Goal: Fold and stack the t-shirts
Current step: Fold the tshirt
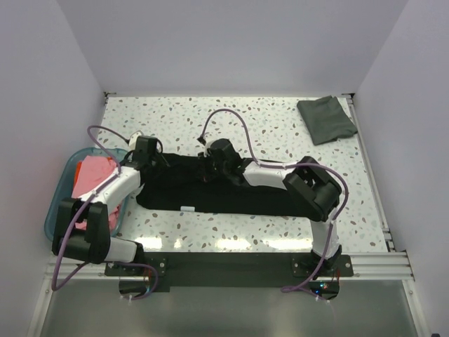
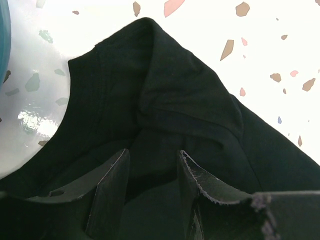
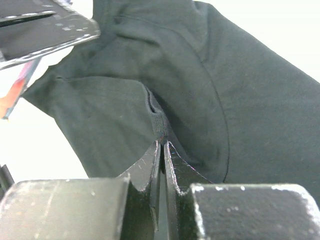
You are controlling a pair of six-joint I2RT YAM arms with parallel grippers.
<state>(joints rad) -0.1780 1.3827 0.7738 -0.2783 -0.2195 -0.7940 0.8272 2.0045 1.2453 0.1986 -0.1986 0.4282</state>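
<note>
A large black t-shirt (image 1: 231,196) lies in a long strip across the middle of the table, with a small white label (image 1: 186,208) at its near edge. My left gripper (image 1: 149,156) is over its left end. In the left wrist view the jaws (image 2: 152,152) stand apart with black cloth (image 2: 175,85) under and between them. My right gripper (image 1: 210,163) is over the shirt's left-middle part. In the right wrist view it (image 3: 162,142) is shut on a ribbed fold of the black cloth (image 3: 240,100). A folded grey-green t-shirt (image 1: 326,119) lies at the back right.
A translucent teal tub (image 1: 52,207) stands at the left edge and holds pink (image 1: 98,172) and orange-red (image 1: 81,172) shirts. White walls close in the speckled table (image 1: 266,119). Cables loop above both arms. The left arm's gripper body (image 3: 45,25) shows in the right wrist view.
</note>
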